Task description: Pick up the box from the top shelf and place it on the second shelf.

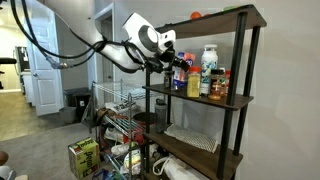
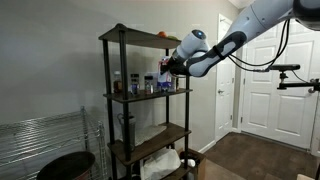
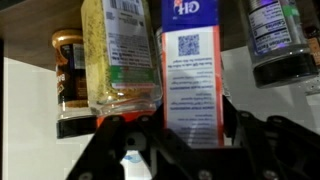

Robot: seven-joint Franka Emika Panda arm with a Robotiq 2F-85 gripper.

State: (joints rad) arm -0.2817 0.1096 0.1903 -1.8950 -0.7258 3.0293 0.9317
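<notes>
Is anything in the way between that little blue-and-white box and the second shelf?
Nothing visible. The box, in the gripper, is at the second shelf. A yellow spice jar crowds one side and a dark bottle stands apart on the other.

Grey wall (image 2: pixel 50 70), white door (image 2: pixel 268 90), dark wood floor (image 2: pixel 262 157)
</notes>
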